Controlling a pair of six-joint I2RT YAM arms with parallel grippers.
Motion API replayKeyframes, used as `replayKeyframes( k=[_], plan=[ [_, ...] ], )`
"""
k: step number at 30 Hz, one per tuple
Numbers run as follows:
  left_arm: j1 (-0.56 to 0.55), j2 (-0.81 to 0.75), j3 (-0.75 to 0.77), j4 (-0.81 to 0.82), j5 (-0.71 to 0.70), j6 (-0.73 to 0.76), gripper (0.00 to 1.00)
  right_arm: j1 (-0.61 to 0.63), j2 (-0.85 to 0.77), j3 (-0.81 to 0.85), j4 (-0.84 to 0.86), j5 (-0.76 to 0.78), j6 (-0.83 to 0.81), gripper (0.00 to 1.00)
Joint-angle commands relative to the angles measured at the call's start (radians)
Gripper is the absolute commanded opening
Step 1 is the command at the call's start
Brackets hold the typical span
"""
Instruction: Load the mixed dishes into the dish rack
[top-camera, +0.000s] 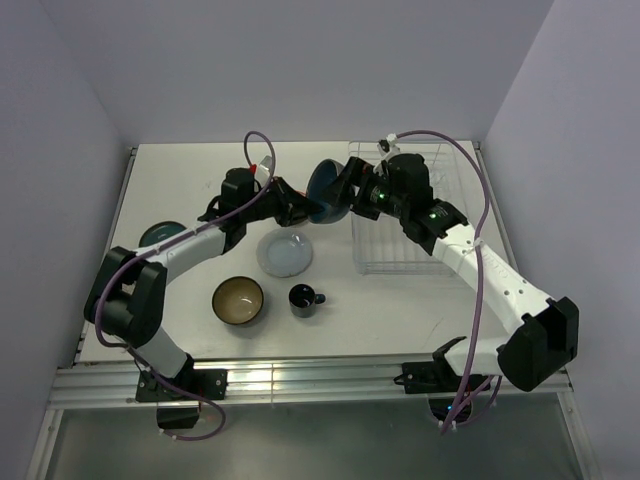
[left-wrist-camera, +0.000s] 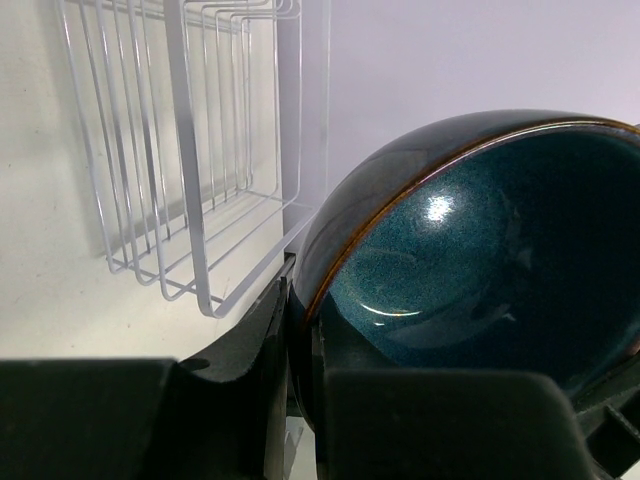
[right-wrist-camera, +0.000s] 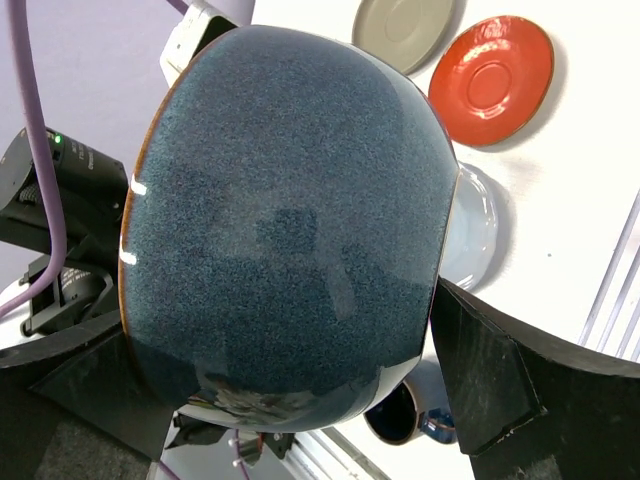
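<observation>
The left gripper (top-camera: 303, 208) pinches the rim of the blue bowl (top-camera: 326, 192). The right gripper (top-camera: 348, 190) is wide open around it. The bowl looks hard, slippery and breakable, so grab the rim.

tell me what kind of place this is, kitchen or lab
Most likely a robot lab cell, not a kitchen: a plain white table boxed in by blank walls, a left arm and right arm bolted at its near edge, and a dish rack with staged dishes like the black mug.
</observation>
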Motion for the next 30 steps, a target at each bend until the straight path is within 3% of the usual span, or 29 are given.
replayKeyframes(
  k=[1, 18, 30],
  plan=[
    [-0.008, -0.020, 0.077, 0.181, 0.062, -0.058, 0.00, 0.006, 0.014, 0.058, 0.001, -0.017, 0.005, 1.00],
    [-0.043, -0.015, 0.069, 0.139, 0.013, -0.031, 0.00, 0.006, 0.026, 0.081, 0.007, 0.038, -0.098, 1.00],
    [-0.066, -0.008, 0.081, 0.099, -0.024, -0.001, 0.00, 0.003, -0.017, 0.031, 0.050, 0.024, -0.190, 0.77]
  ],
)
